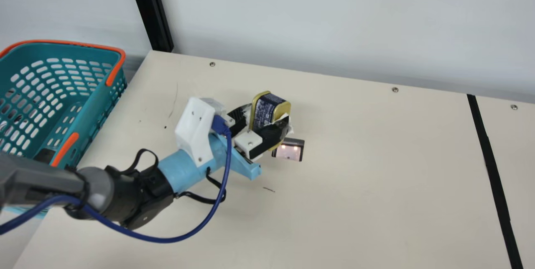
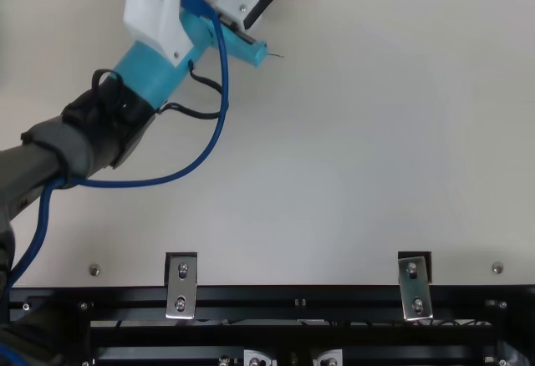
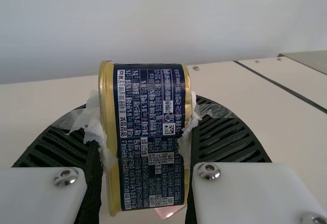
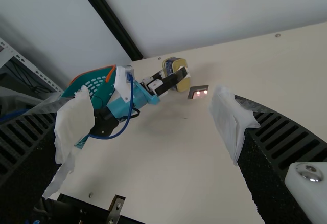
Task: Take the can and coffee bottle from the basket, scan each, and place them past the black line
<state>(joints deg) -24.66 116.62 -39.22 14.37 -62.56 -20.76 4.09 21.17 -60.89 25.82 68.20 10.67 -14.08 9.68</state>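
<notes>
In the main view my left gripper (image 1: 261,129) is shut on the can (image 1: 267,112), a rectangular tin with gold rims and a dark blue label, held just beside the scanner window (image 1: 288,150). The left wrist view has the can (image 3: 150,137) clamped between both ribbed fingers of my left gripper (image 3: 145,147), its printed label facing that camera. My right gripper (image 4: 150,132) stands wide open in the right wrist view, nothing between its paper-wrapped fingers. The black line (image 1: 489,160) crosses the table at the main view's right.
A teal basket (image 1: 90,114) with orange handles is at the main view's left; its contents are hard to make out. The white wall (image 1: 334,18) rises behind the table (image 1: 376,177). A black post (image 1: 150,9) stands at the back left.
</notes>
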